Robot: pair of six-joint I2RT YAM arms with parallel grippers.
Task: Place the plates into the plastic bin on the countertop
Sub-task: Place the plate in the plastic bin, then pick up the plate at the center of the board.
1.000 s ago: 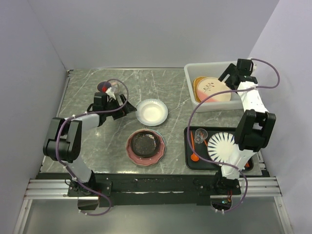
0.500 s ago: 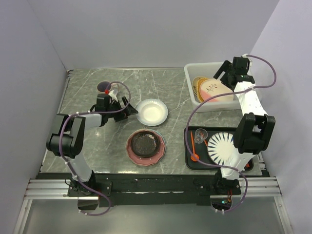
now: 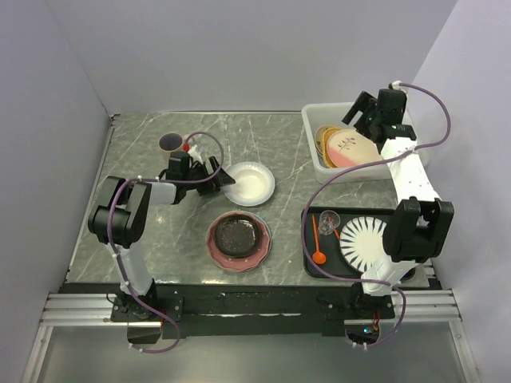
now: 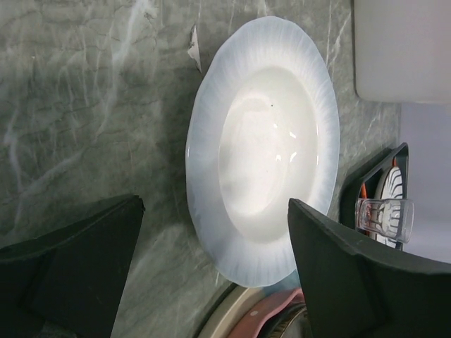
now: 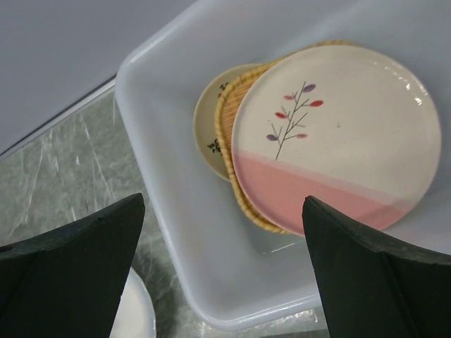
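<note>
The plain white plate (image 3: 249, 183) lies on the countertop (image 3: 144, 231); it also fills the left wrist view (image 4: 264, 151). My left gripper (image 3: 217, 180) is open just left of its rim, empty. The black speckled plate (image 3: 238, 235) sits on a pink plate (image 3: 215, 250) nearer the front. The plastic bin (image 3: 315, 152) at the back right holds the pink-and-cream floral plate (image 5: 338, 134) on the orange plate (image 5: 227, 113) and the small cream plate (image 5: 208, 130). My right gripper (image 3: 359, 114) is open and empty above the bin.
A black tray (image 3: 306, 247) at the front right holds a white plate with black radial stripes (image 3: 363, 238), a glass (image 3: 328, 220) and an orange spoon (image 3: 318, 243). A light round cup (image 3: 169, 142) stands at the back left. Walls close in on both sides.
My left gripper has moved right, up to the white plate's rim. My right gripper has risen and pulled back from the floral plate, which now lies in the bin.
</note>
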